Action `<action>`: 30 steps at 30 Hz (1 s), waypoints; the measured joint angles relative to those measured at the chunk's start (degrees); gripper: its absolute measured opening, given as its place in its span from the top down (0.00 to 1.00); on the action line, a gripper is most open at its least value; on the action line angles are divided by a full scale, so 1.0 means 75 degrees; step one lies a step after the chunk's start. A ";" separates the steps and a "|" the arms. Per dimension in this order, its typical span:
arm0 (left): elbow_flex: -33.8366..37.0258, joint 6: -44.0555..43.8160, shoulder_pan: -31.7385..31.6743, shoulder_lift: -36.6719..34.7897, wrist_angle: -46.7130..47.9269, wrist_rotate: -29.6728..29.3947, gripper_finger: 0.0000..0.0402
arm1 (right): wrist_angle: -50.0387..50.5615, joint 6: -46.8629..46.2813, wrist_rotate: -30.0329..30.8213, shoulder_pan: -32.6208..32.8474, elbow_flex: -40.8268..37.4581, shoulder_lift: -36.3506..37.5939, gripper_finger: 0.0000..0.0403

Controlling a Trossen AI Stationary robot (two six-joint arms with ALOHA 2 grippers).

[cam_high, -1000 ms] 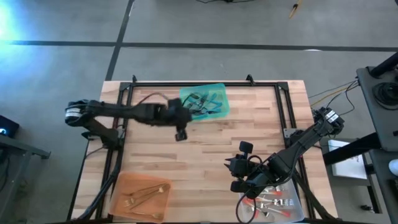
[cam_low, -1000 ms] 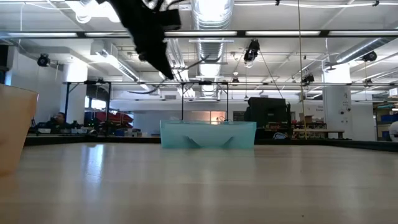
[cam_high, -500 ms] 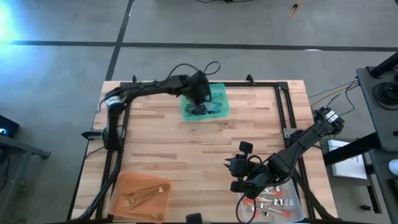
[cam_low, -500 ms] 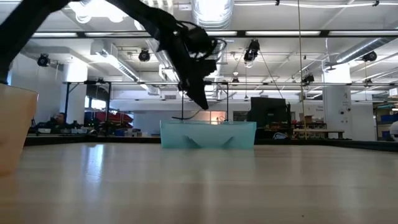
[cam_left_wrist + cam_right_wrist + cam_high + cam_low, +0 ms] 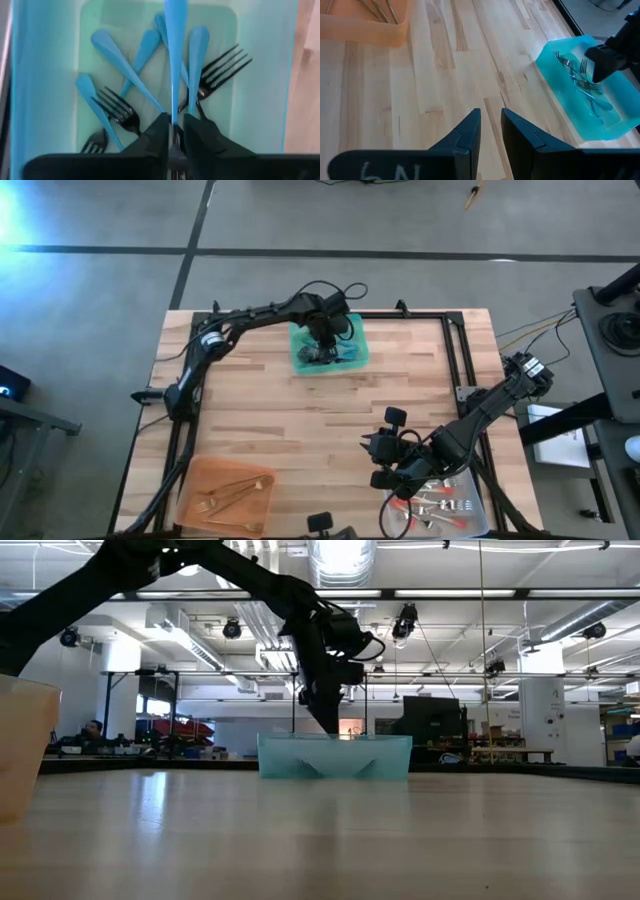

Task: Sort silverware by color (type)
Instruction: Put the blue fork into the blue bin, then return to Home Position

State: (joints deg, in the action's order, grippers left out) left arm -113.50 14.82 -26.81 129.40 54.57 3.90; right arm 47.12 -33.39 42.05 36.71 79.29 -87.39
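A teal tray (image 5: 355, 356) stands at the far middle of the table and holds several teal-handled forks (image 5: 120, 100). My left gripper (image 5: 322, 345) reaches down into this tray, just opening around one teal-handled utensil (image 5: 175, 60); the low view shows its fingers (image 5: 328, 720) dipping behind the tray's rim (image 5: 335, 740). My right gripper (image 5: 375, 452) waits at the near right above the wood, pointing toward the table's left, its fingers a little apart (image 5: 491, 130) with nothing between them. My left gripper is letting go of the utensil between its two fingers at the narrow end of the teal handle (image 5: 174, 117); the metal end shows between the fingers. The gripper comes from above, pointing steeply down. The handle runs on past the fingertips over the forks in the tray.
An orange tray (image 5: 225, 495) with gold utensils (image 5: 235, 492) sits at the near left corner. A clear tray (image 5: 470, 525) with red-handled utensils (image 5: 440, 505) lies at the near right, under my right arm. Bare wood spans the table's middle (image 5: 320, 430).
My left gripper has swung from above the table's middle toward the far edge and a little to the right. It now stands over the teal tray, has tipped more steeply downward, and has come down to the tray's rim.
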 joint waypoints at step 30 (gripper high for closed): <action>0.4628 -0.1246 0.1363 -0.3283 -0.1163 0.0087 0.68 | -0.0160 0.0000 -0.0003 0.0000 0.0000 0.0000 0.83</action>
State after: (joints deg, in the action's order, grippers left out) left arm -78.79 5.47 -16.59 104.78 45.85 4.55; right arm 45.92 -33.39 42.03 36.71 79.29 -87.39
